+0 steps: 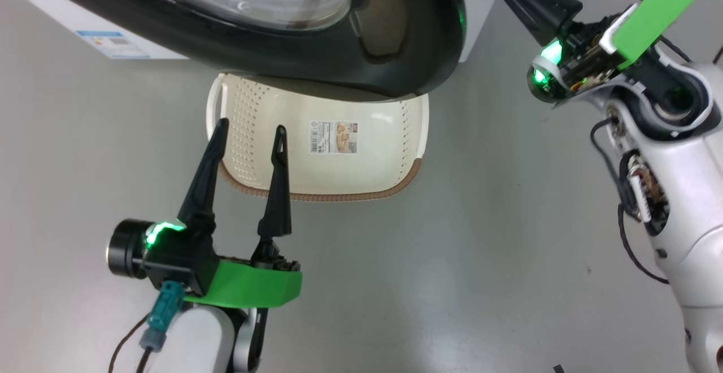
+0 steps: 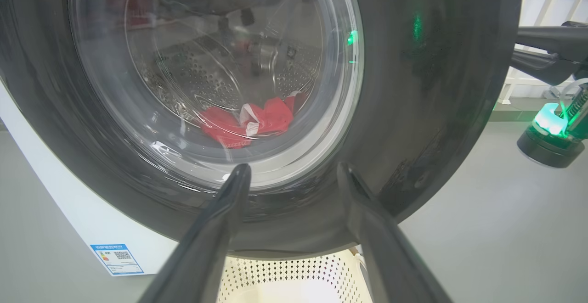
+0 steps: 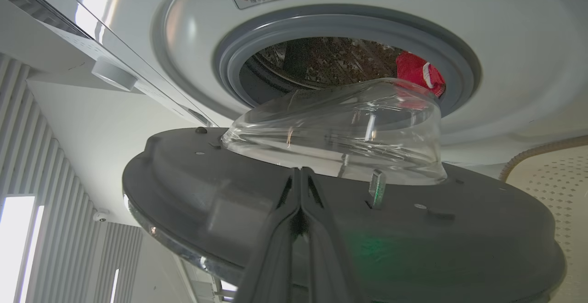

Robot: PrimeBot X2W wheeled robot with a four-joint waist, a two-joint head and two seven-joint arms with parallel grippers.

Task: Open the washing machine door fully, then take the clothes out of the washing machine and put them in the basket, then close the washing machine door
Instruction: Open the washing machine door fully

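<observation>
Red with white trim, soft and crumpled, low in the perforated steel drum (image 3: 330, 59): clothes (image 2: 250, 121) not yet out, and door (image 1: 237, 51) of glossy black rim and clear domed glass seemingly swung only part-way, so opening fully, unloading and closing all left to do. Cream perforated plastic basket (image 1: 248, 130) with brown woven-look rim, empty on the smooth grey floor (image 1: 452, 277) just under the door. Spread wide with nothing in it, left claw (image 1: 250, 126) above the basket's near rim; pinched together on nothing, right claw (image 3: 301, 172) at the door's dull grey inner face, contact unclear.

Laboratory-like test room: smooth grey floor (image 1: 508, 260), white slatted panelling (image 3: 55, 156), mounted surveillance camera (image 3: 101, 215), front-loading washing machine (image 3: 505, 41).
</observation>
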